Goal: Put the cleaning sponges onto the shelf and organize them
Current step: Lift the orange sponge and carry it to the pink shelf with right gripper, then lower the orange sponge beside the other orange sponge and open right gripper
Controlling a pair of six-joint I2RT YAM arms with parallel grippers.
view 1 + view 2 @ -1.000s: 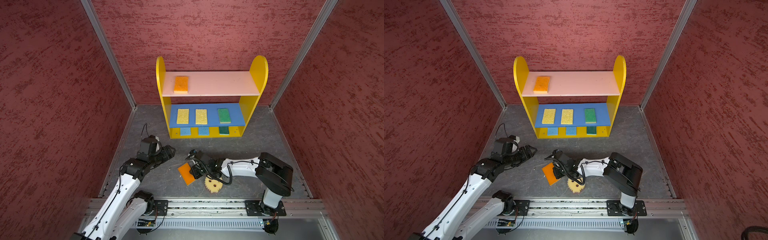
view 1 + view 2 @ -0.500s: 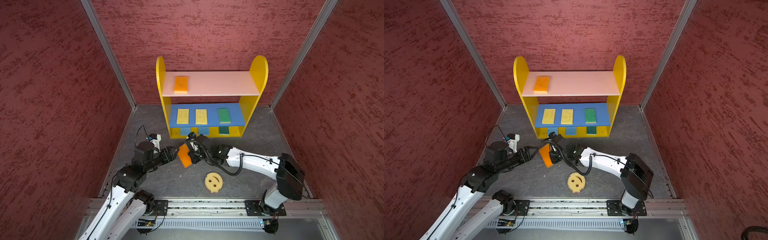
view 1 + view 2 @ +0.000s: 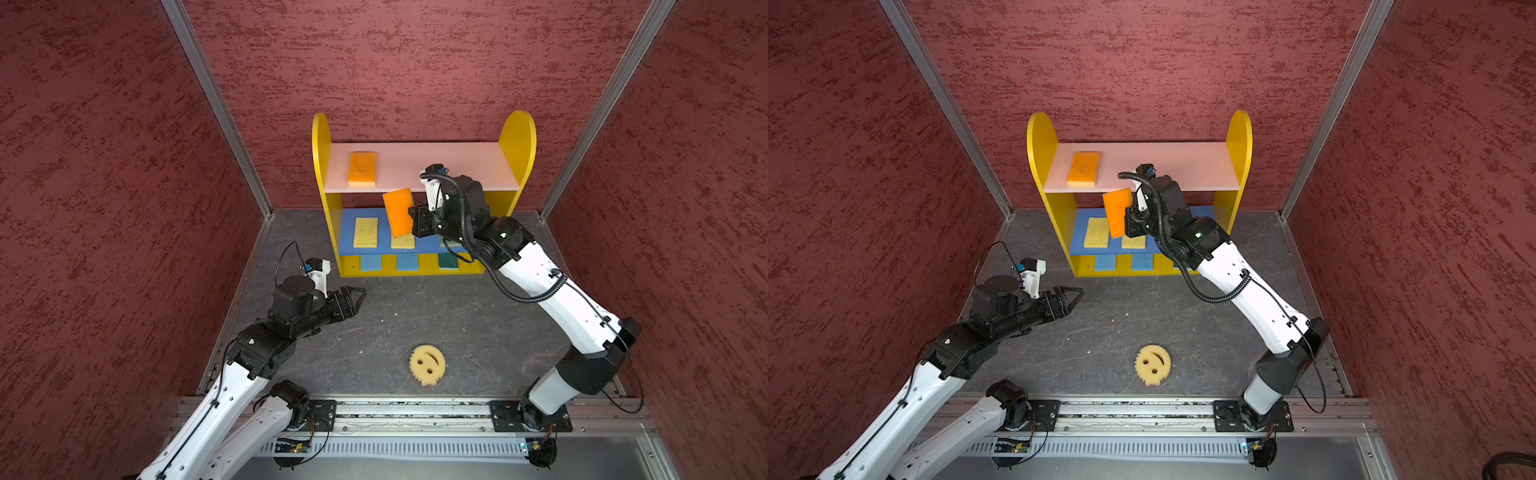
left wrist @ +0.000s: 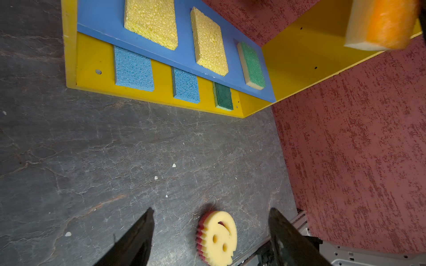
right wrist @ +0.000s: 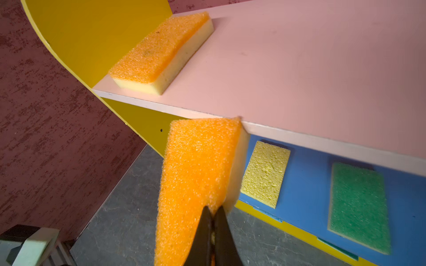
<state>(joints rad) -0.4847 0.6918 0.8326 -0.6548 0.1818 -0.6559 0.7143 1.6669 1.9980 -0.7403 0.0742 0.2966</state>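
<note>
My right gripper (image 3: pixel 411 220) (image 5: pixel 213 208) is shut on one edge of an orange sponge (image 3: pixel 398 212) (image 5: pixel 196 172), held upright in the air. The sponge's top corner is at the front edge of the shelf's (image 3: pixel 517 137) pink top board (image 5: pixel 299 69). Another orange sponge (image 3: pixel 363 168) lies on that board at the left. Two yellow sponges (image 3: pixel 365 232) and a green one (image 4: pixel 251 65) lie on the blue board. Two blue sponges (image 3: pixel 370 262) and a green one (image 3: pixel 448 261) lie on the base. The round smiley sponge (image 3: pixel 427 365) (image 4: pixel 219 237) lies on the floor. My left gripper (image 3: pixel 359 299) (image 4: pixel 211 210) hangs open and empty over the floor, left of it.
Red textured walls with metal corner posts (image 3: pixel 216 108) close in the dark stone floor (image 3: pixel 415 316). A metal rail (image 3: pixel 415 411) carrying both arm bases runs along the front edge. My right arm (image 3: pixel 540 282) crosses in front of the shelf's right half.
The right arm has lifted the orange sponge from the floor in front of the shelf up to the top board's edge. The left gripper has stayed about where it was.
</note>
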